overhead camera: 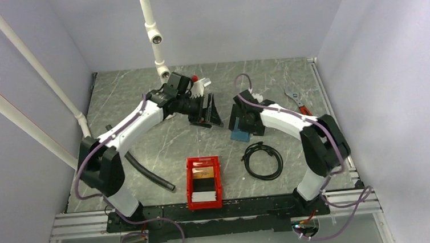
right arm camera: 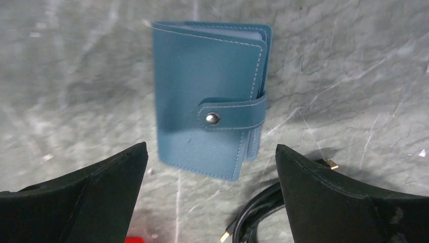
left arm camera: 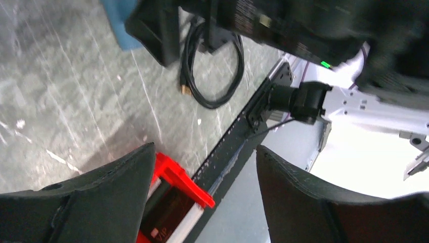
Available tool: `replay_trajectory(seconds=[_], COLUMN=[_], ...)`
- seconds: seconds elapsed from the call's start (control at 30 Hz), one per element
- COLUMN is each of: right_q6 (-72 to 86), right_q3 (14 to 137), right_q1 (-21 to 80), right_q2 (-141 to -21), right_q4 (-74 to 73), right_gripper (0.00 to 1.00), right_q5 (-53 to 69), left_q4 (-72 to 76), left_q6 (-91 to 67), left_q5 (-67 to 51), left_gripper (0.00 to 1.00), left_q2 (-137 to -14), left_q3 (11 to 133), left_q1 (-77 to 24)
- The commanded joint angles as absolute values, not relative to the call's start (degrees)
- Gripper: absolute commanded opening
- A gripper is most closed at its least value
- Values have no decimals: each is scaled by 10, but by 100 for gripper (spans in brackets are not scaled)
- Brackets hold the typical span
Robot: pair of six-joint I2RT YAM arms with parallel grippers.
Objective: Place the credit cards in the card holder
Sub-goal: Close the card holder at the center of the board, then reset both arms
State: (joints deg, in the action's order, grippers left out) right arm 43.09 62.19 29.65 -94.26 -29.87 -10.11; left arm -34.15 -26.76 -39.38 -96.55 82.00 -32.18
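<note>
The right tool (right arm camera: 211,152) hangs released above the snapped-shut blue card holder (right arm camera: 210,101) on the worktop (right arm camera: 76,76), 1 o'clock from the red bin (overhead camera: 189,183) holding the credit cards (overhead camera: 203,171); the left tool (left arm camera: 205,149) is likewise released.

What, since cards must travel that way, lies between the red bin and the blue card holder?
Top view: only bare tabletop between red bin and card holder; the black cable sits off to the side.

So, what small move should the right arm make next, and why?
Probably lower the right gripper onto the card holder and grasp it. The holder lies flat with its snap strap closed, and the gripper hangs open above it; it must be opened before the credit cards in the red bin can go in.
</note>
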Motion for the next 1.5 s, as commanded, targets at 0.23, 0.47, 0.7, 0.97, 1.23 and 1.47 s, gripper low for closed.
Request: replay_trajectory(seconds=[0.23, 0.47, 0.7, 0.97, 1.23, 1.47], right_q6=[482, 384, 260, 195, 165, 183], right_q3=[625, 597, 588, 639, 727, 766], right_q1=[321, 197, 44, 4, 74, 77], right_q2=[-1033, -974, -956, -937, -717, -479], right_q4=[-300, -241, -173, -240, -392, -382], right_gripper=[90, 47, 48, 99, 100, 100], right_q5=[-196, -187, -123, -95, -111, -64], left_q4=[-331, -345, -345, -378, -426, -414], left_q6=[-267, -265, -276, -267, -238, -203], left_q5=[-402, -395, -391, -369, -302, -214], left_gripper=[79, 79, 79, 79, 80, 87], left_q2=[-791, -753, -717, -706, -689, -646], left_q3=[688, 665, 650, 668, 765, 907], left_q1=[-325, -326, -328, -329, -329, -328])
